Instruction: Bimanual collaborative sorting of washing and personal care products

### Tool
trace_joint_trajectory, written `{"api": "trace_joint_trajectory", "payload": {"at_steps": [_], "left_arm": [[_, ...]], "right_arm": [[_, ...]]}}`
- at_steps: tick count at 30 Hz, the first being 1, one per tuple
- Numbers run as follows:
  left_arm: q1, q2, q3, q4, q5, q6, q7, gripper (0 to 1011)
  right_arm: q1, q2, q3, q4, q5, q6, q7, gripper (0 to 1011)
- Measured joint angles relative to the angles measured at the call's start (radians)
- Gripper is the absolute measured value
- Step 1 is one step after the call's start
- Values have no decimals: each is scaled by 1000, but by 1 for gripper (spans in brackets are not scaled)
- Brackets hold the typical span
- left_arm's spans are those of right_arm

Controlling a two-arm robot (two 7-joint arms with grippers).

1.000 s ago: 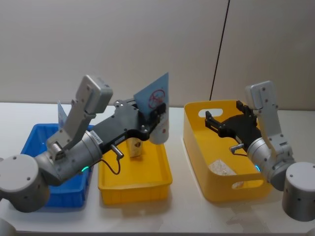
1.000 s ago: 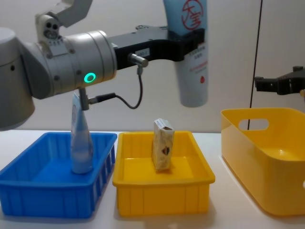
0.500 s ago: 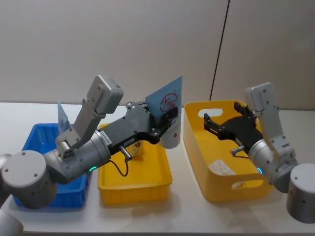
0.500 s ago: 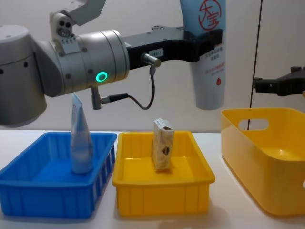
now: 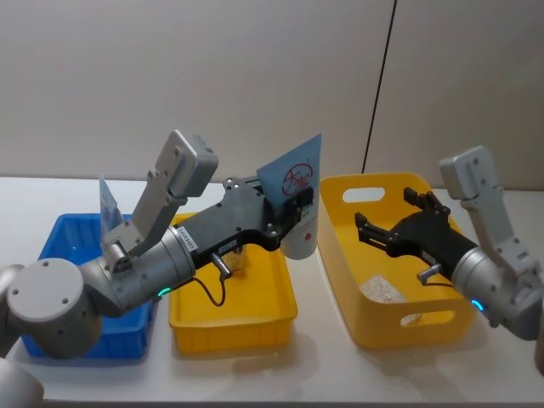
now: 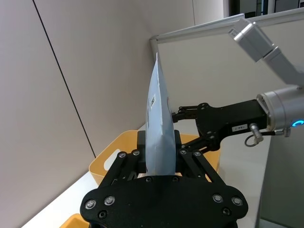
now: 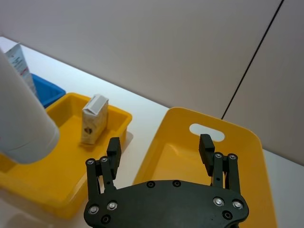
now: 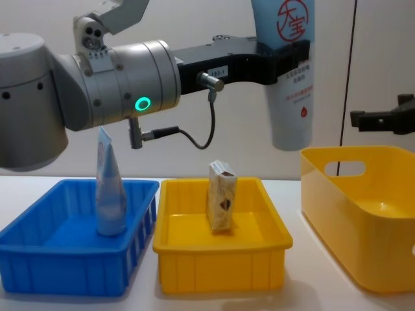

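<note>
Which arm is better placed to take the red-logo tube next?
Probably right: the right claw, open, faces the tube, which the left claw grips near the big yellow bin.

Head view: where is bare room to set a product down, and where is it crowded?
Bare: the floor of the middle yellow tray in front of the carton; the floor of the blue bin beside the standing tube. Crowded: above the large yellow bin, where the open right gripper hangs, and by its left rim, where the left gripper holds the red-logo tube.
</note>
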State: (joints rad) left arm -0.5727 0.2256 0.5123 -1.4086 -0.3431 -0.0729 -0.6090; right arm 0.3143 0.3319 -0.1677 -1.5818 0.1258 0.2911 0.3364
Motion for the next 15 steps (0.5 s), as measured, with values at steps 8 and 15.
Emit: {"api": "trace_joint_trajectory", "payload": {"at_steps": [8, 15], "left_arm": [[-2, -1, 2, 1, -1, 1, -3, 248], [-2, -1, 3, 2, -2, 1, -5, 248]], "right_arm": [[-10, 62, 12, -37, 52, 37, 101, 1004], [-6, 104, 11, -53, 94, 53, 188, 1004]]}}
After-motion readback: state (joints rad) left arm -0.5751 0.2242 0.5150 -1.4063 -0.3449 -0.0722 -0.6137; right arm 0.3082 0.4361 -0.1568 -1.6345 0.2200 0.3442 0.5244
